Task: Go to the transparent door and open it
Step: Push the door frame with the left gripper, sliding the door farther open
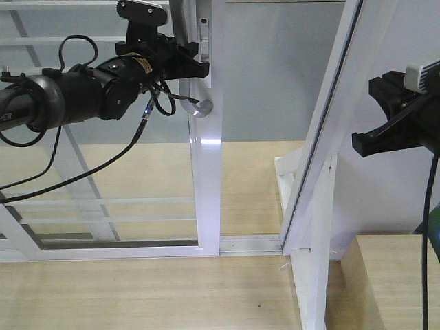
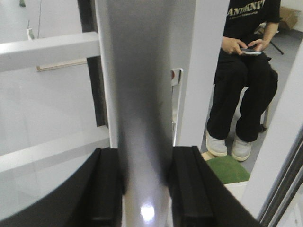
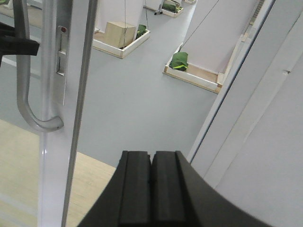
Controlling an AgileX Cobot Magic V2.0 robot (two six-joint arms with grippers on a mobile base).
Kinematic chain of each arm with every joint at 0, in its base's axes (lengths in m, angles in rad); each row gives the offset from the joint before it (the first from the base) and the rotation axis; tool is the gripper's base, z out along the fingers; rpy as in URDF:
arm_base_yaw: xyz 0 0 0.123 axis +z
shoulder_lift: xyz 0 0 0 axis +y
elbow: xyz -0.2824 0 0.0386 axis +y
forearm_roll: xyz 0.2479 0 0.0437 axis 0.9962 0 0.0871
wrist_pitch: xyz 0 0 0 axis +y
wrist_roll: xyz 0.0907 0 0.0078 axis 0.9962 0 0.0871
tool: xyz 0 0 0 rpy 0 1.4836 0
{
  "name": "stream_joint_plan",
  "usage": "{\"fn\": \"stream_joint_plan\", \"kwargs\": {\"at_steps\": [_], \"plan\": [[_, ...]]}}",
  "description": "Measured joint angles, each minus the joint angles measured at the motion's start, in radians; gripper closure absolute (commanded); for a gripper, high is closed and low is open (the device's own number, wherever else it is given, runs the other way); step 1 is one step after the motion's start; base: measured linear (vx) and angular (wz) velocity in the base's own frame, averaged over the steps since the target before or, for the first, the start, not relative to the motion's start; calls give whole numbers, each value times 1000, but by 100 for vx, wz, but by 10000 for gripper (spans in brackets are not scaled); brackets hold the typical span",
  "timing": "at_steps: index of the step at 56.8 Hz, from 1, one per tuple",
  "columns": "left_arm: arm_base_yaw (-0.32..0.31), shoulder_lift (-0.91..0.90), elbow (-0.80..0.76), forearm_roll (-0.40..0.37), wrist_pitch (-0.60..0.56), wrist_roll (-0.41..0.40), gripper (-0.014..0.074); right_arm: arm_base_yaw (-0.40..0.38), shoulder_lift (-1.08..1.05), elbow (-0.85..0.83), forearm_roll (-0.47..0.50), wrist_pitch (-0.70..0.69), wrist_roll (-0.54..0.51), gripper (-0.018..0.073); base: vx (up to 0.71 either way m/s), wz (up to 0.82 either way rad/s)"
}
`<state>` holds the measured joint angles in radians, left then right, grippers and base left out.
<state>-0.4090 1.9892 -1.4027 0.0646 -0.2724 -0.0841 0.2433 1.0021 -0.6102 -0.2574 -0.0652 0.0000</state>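
Observation:
The transparent door (image 1: 206, 192) is a white-framed glass panel with thin horizontal bars, standing left of centre in the front view. Its curved silver-grey handle (image 1: 199, 106) runs down the right stile. My left gripper (image 1: 189, 58) is shut on the lower part of that handle. In the left wrist view the handle (image 2: 142, 118) fills the space between the black fingers (image 2: 106, 189) of the left gripper (image 2: 144, 184). My right gripper (image 1: 364, 141) hangs at the right, shut and holding nothing. The right wrist view shows the right gripper (image 3: 151, 189) away from the handle (image 3: 23, 94).
An open gap lies between the door's stile and a slanted white frame post (image 1: 323, 137). The floor track (image 1: 251, 244) runs between them. A light wooden box (image 1: 385, 275) stands at the lower right. Beyond the gap a person (image 2: 246, 71) sits on a chair.

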Motion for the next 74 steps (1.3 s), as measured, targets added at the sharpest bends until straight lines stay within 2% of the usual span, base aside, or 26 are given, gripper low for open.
{"fn": "stream_joint_plan", "kwargs": {"at_steps": [27, 42, 53, 74], "plan": [[54, -53, 9, -1, 118, 38, 596, 0, 0, 0, 0, 0, 0, 561, 0, 0], [94, -88, 94, -3, 45, 45, 596, 0, 0, 0, 0, 0, 0, 561, 0, 0], [142, -126, 140, -2, 35, 50, 596, 0, 0, 0, 0, 0, 0, 561, 0, 0], [254, -177, 158, -27, 139, 94, 596, 0, 0, 0, 0, 0, 0, 561, 0, 0]]}}
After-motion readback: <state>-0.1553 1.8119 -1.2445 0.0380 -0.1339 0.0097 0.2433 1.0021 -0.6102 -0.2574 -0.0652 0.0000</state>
